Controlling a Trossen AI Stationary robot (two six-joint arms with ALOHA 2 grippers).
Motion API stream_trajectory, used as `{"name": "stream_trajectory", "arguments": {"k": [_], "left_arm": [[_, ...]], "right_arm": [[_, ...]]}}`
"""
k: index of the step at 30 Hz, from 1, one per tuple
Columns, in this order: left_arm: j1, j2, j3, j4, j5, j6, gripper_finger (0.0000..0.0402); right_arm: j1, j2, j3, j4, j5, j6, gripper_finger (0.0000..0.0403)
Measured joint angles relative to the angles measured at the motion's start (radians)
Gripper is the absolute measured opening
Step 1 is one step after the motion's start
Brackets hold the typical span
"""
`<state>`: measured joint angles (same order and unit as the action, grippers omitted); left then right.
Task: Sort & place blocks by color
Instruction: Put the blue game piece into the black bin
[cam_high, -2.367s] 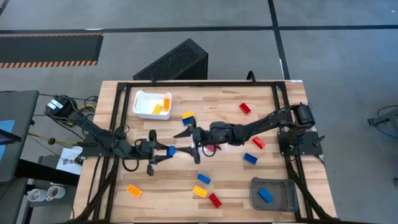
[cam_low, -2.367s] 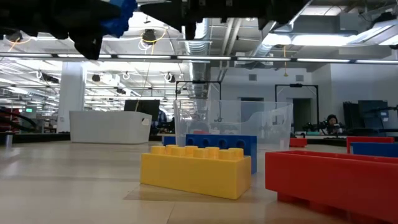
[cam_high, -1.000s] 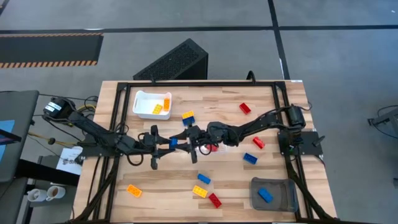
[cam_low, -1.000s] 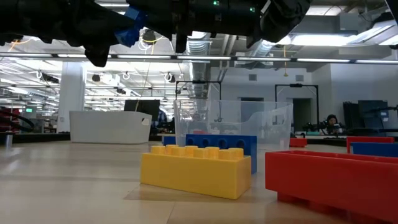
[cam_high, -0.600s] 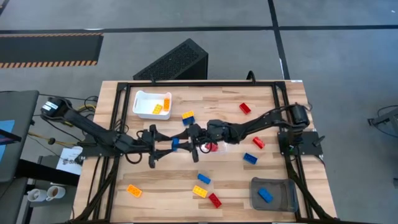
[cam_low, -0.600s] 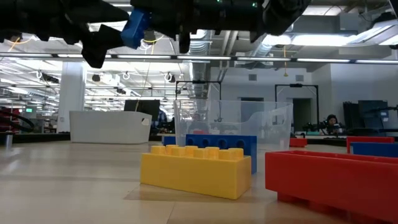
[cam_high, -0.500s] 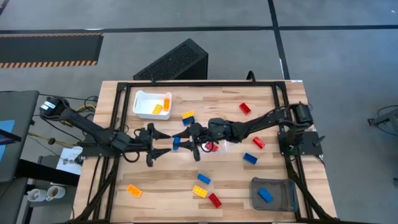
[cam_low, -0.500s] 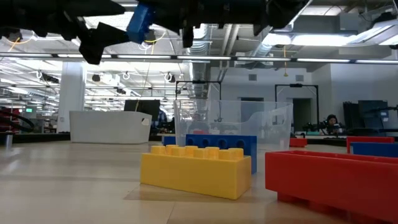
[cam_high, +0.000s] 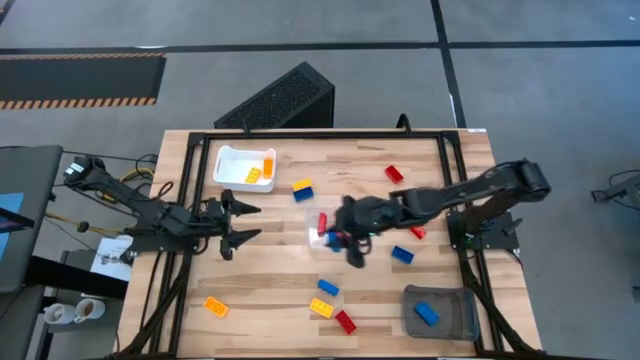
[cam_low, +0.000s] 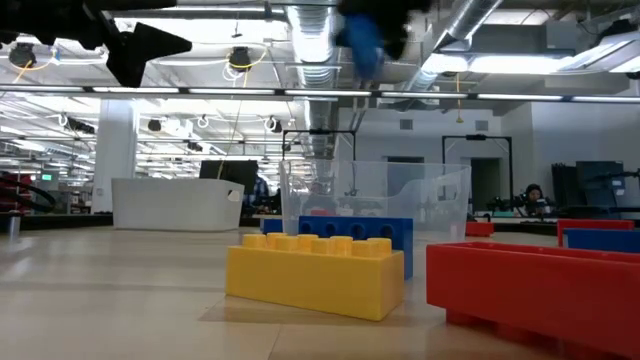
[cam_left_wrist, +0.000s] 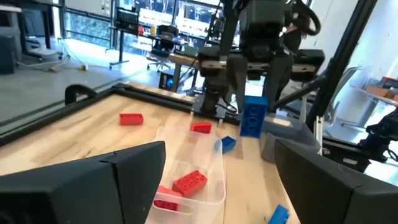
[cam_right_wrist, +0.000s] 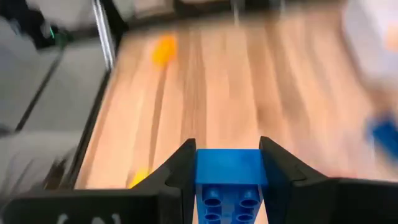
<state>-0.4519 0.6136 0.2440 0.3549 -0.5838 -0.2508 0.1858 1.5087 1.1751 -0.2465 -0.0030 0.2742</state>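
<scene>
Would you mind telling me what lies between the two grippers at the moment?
In the high view, bare wooden table and the clear plastic container lie between the open left gripper and the right gripper, which grips a blue block.

Blue block (cam_right_wrist: 229, 175) between dark claw fingers (cam_right_wrist: 178, 171); pale wooden table (cam_high: 350, 170), white tray (cam_high: 229, 176).

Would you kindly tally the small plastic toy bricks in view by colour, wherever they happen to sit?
Red plastic bricks: 5 (2 in the clear plastic container)
Blue plastic bricks: 5 (1 in the right gripper)
Yellow-orange plastic bricks: 5
Total: 15
</scene>
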Motion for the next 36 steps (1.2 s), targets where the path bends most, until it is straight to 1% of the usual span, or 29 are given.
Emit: {"name": "stream_trajectory", "arguments": {"k": [2,4,9,13,16,18,22,25,31,33,36], "left_arm": [[0.000,0.005,0.000,-0.003,0.000,-0.003,0.0278],[0.000,0.022,0.000,-0.001,-0.003,-0.022,0.0272],[0.000,0.096,0.000,0.031,-0.004,-0.063,0.0257],[-0.012,0.182,0.000,0.126,0.003,-0.089,0.0247],[-0.038,0.253,0.000,0.227,0.004,-0.078,0.0245],[-0.055,0.290,0.000,0.291,0.004,-0.062,0.0244],[-0.077,0.324,0.003,0.356,0.030,-0.041,0.0244],[-0.084,0.320,0.003,0.362,0.035,-0.039,0.0244],[-0.092,0.320,0.003,0.366,0.045,-0.044,0.0244],[-0.092,0.320,0.003,0.364,0.056,-0.050,0.0244],[-0.092,0.320,0.004,0.363,0.064,-0.050,0.0244]], "right_arm": [[0.033,-0.051,0.000,-0.160,0.002,0.090,0.0130],[0.080,-0.098,0.000,-0.283,0.006,0.184,0.0130],[0.234,-0.159,0.000,-0.466,0.002,0.424,0.0130],[0.358,-0.145,0.000,-0.581,0.002,0.608,0.0130],[0.433,-0.098,0.000,-0.667,0.000,0.720,0.0130],[0.474,-0.063,-0.001,-0.715,-0.021,0.777,0.0130],[0.531,0.014,-0.001,-0.732,-0.060,0.841,0.0138],[0.555,0.065,-0.001,-0.710,-0.084,0.861,0.0146],[0.583,0.146,-0.001,-0.723,-0.104,0.875,0.0143],[0.586,0.153,-0.010,-0.720,-0.106,0.876,0.0159],[0.575,0.146,-0.035,-0.689,-0.132,0.883,0.0202]]}}
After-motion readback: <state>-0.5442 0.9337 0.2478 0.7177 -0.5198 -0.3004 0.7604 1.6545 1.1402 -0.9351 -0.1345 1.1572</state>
